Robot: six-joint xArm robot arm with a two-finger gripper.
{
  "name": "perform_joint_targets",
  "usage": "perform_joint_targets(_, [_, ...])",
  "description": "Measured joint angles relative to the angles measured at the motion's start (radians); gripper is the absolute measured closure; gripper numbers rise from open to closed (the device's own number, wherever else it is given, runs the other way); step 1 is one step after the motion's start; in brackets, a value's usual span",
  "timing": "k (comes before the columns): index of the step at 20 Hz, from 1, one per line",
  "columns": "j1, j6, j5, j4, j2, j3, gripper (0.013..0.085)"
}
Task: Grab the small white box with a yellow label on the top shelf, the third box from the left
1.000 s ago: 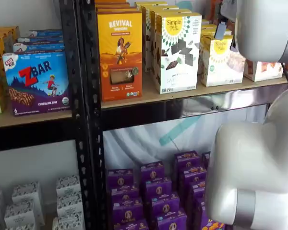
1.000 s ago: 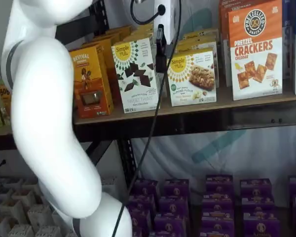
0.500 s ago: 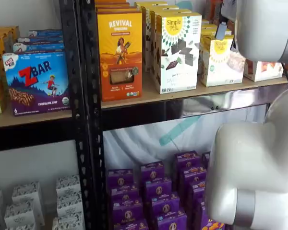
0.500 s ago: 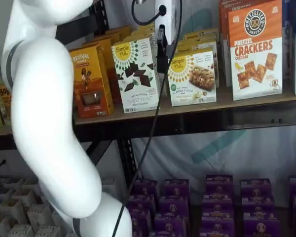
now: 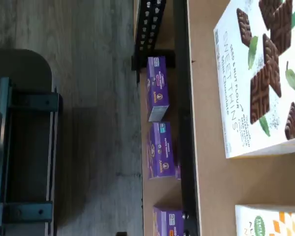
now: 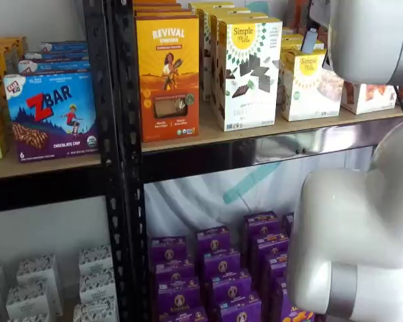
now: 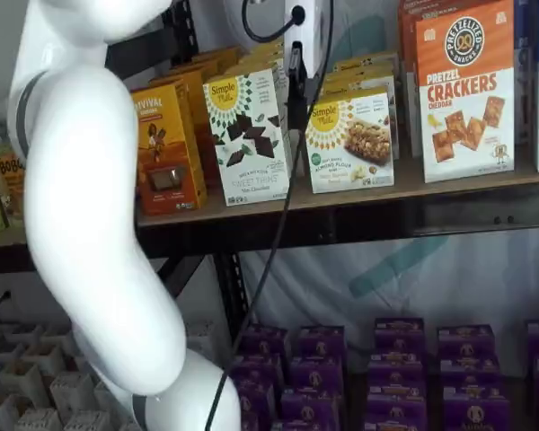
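Note:
The small white box (image 7: 350, 139) with a yellow round logo stands on the top shelf (image 7: 413, 187), between a taller white carton with dark brown shapes (image 7: 247, 135) and an orange crackers carton (image 7: 464, 90). It also shows in a shelf view (image 6: 309, 84), and a corner of it shows in the wrist view (image 5: 270, 221). My gripper (image 7: 295, 99) hangs from its white body just left of the small box's top, in the gap beside the tall carton. Its black fingers show side-on with no plain gap. It holds nothing that I can see.
An orange Revival carton (image 6: 168, 77) stands left of the tall white carton (image 6: 248, 70). Purple boxes (image 7: 395, 359) fill the lower level. A ZBar box (image 6: 50, 114) sits in the left bay. My white arm (image 7: 90, 224) fills the left of one view.
The arm has shifted slightly and the gripper has crept a little towards the shelf. The boxes have not moved.

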Motion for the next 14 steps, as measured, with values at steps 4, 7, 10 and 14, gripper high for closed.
perform_joint_targets(4, [-0.005,-0.002,0.002,0.007,0.005,-0.008,0.013])
perform_joint_targets(7, [-0.012,-0.004,-0.003,0.019,0.008,-0.016,0.013])
perform_joint_targets(10, [-0.018,-0.003,-0.003,0.037,0.015,-0.027,0.013])
perform_joint_targets(14, [-0.013,0.006,-0.006,0.048,0.024,-0.04,0.013])
